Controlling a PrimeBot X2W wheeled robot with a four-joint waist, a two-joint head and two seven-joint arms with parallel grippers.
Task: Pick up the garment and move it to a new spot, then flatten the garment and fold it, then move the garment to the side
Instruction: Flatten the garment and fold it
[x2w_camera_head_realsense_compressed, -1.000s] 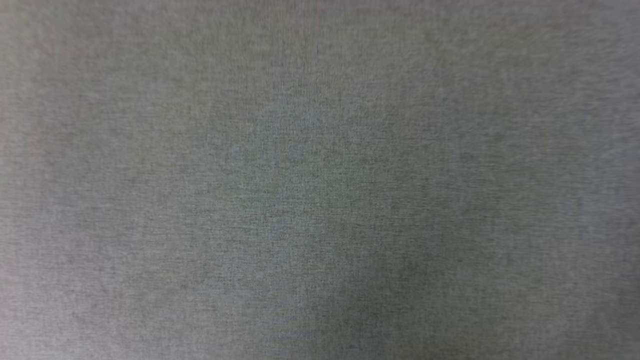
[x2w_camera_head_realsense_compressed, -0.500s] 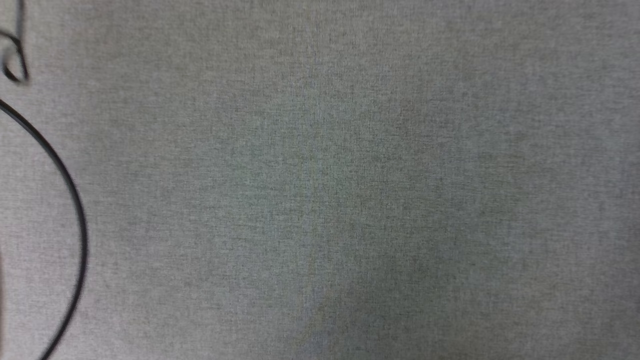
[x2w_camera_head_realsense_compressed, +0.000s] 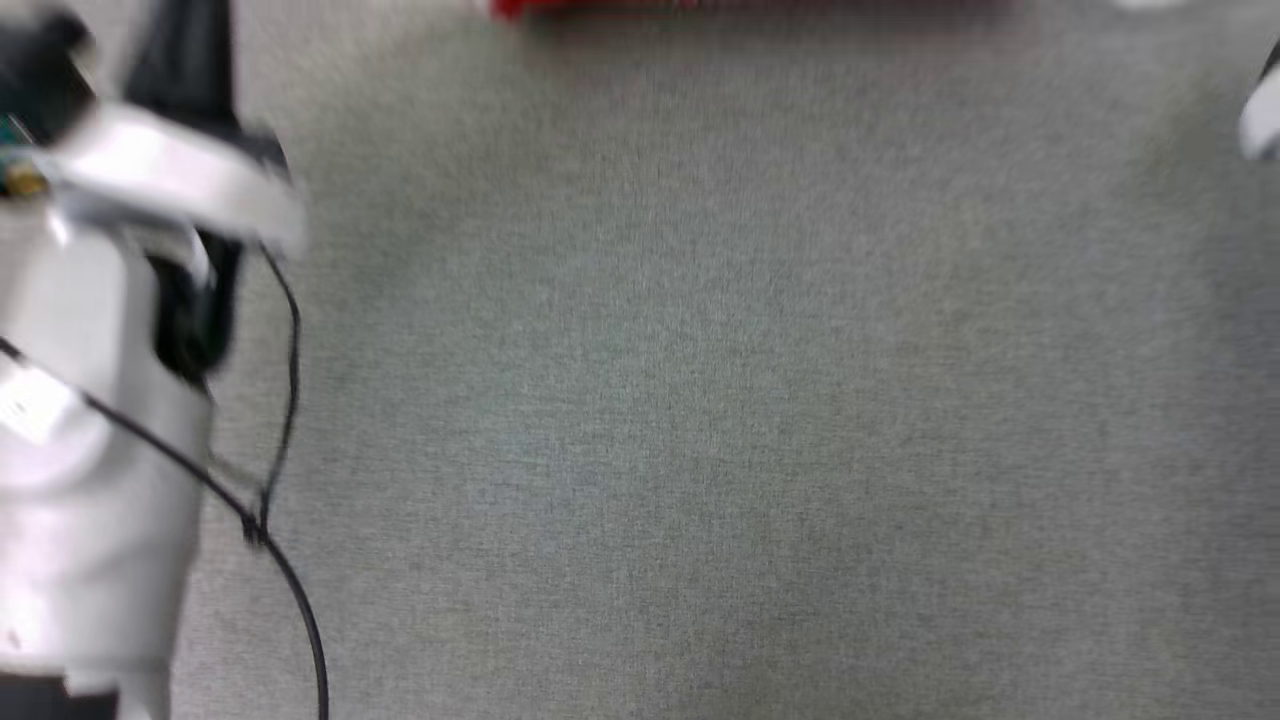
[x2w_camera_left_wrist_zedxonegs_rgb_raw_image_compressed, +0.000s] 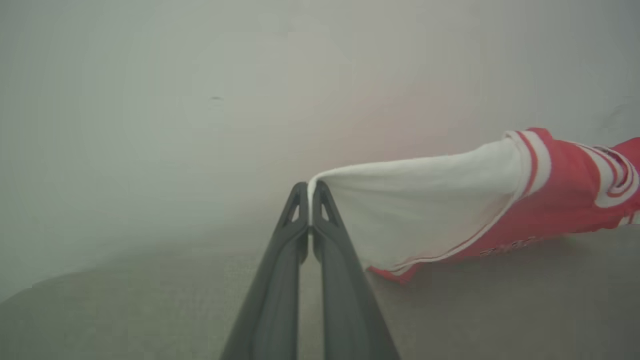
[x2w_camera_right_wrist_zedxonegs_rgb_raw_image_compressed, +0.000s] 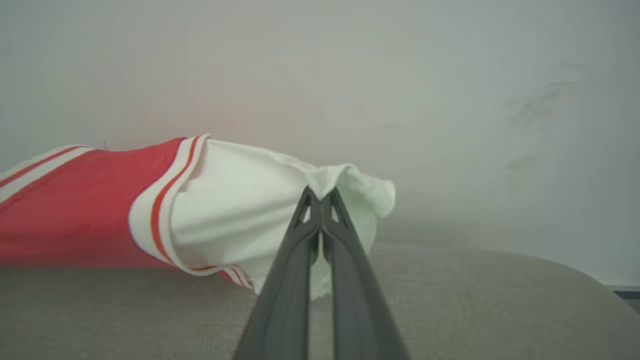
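The left gripper (x2w_camera_left_wrist_zedxonegs_rgb_raw_image_compressed: 310, 189) is closed on one white sleeve (x2w_camera_left_wrist_zedxonegs_rgb_raw_image_compressed: 425, 205) of the garment (x2w_camera_left_wrist_zedxonegs_rgb_raw_image_compressed: 560, 200), and the right gripper (x2w_camera_right_wrist_zedxonegs_rgb_raw_image_compressed: 320, 194) on the other sleeve (x2w_camera_right_wrist_zedxonegs_rgb_raw_image_compressed: 235, 205). The garment hangs between them; its lower edge seems to touch the grey surface (x2w_camera_left_wrist_zedxonegs_rgb_raw_image_compressed: 150, 310).

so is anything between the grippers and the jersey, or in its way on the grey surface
Nothing visible. The left gripper and the right gripper are each shut on a white sleeve of the jersey, and the grey surface before it shows no obstacle.
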